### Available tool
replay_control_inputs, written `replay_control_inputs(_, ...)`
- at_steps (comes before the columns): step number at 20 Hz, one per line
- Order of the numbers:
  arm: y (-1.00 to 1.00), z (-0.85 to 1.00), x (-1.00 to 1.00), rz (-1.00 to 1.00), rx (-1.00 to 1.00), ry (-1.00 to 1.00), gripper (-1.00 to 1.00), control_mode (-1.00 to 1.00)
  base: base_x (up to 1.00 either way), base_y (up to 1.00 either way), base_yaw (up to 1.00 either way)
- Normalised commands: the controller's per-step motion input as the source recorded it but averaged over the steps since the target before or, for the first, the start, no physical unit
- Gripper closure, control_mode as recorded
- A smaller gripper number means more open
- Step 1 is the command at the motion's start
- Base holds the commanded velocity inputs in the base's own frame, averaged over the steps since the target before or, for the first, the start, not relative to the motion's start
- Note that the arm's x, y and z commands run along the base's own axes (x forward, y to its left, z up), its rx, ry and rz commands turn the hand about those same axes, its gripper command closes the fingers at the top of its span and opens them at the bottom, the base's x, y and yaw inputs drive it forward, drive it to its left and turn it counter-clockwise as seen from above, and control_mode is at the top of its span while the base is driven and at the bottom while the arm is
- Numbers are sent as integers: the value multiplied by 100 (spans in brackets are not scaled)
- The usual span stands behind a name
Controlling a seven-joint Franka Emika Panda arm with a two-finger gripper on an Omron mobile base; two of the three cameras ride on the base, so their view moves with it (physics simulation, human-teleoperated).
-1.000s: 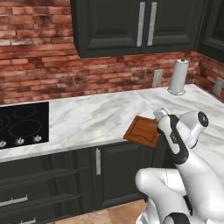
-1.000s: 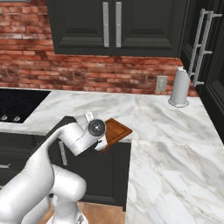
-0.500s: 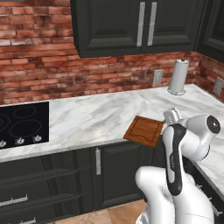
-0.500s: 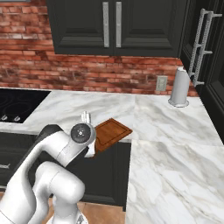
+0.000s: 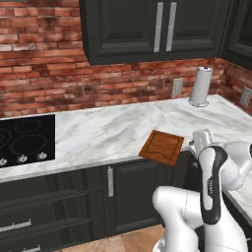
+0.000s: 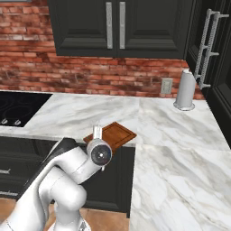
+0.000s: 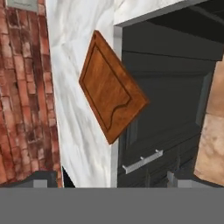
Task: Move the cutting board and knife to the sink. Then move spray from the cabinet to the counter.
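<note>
1. The first step of the task is judged to be in hand: the approach to the thin, reddish-brown wooden cutting board [image 5: 163,146] with a groove round its edge. Nothing is held, and no sink or knife is made out in these views.

2. The cutting board is seen lying flat on the white marble surface with grey veins [image 5: 108,133], at its front edge, with one corner jutting out past the edge above the dark charcoal cabinet fronts [image 5: 128,197].

3. The jaws are spread wide and empty; in the hand view only their two small dark tips are seen at the bottom.

4. In the hand view the cutting board [image 7: 111,94] is seen well apart from the jaws, above and between the two tips, with the scene rolled on its side. In the left base view the white hand is seen just to the right of the board and apart from it; in the right base view the cutting board [image 6: 115,134] is partly hidden behind the white wrist.

5. The next move is judged to call for the jaws to be turned and brought down to the overhanging corner, so that the thin edge can be pinched from above and below.

6. A slip is judged possible, as the board is thin and flat.
</note>
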Motion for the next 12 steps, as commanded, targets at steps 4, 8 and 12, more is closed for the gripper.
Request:
replay_control_inputs(4,2,-71,1,0,6,-22,-100,-100,0,0,0)
replay_control_inputs(8,8,-58,12,0,2,-20,-100,-100,0,0,0)
replay_control_inputs(12,24,-48,8,0,0,-19,-100,-100,0,0,0)
